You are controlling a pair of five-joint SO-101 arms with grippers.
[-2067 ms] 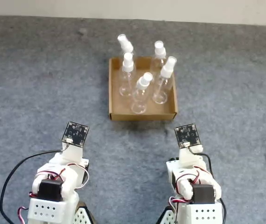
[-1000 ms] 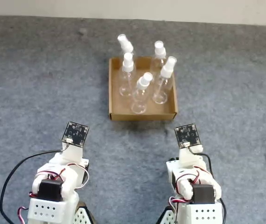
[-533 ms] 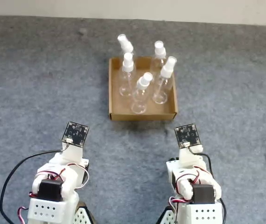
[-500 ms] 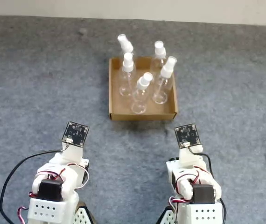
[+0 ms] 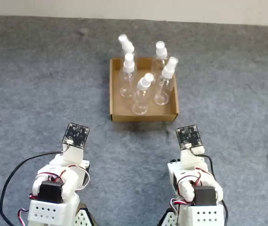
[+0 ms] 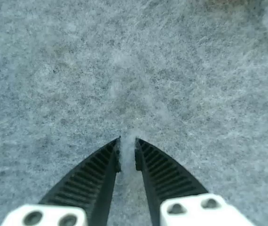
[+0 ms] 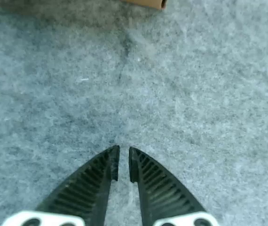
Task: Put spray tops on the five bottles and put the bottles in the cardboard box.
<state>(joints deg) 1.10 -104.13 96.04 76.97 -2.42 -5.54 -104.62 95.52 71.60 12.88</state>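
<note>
Worktop: grey felt-covered worktop (image 5: 40, 70), with a pale strip of wall along its far edge.
Box: shallow brown cardboard box (image 5: 143, 116), open-topped, on the worktop at centre, beyond both arms.
Bottles: five clear plastic bottles (image 5: 141, 100) stand grouped in the box, close together. The two farthest rise past the box's far wall in the high view, and the far-left one is partly hidden behind its neighbour.
Tops: white spray tops (image 5: 146, 81) are fitted on all five bottles, their nozzles turned various ways.
Left claw: left claw (image 6: 127, 153) hangs over bare felt, its black ribbed fingers pressed almost together with a thin slit at the tips and nothing between them.
Right claw: right claw (image 7: 123, 162) is likewise drawn together and holds nothing; a corner of the box shows beyond it, well apart.
Arms: left arm (image 5: 61, 181) and right arm (image 5: 193, 181) sit at the near edge, either side of the box line.
</note>
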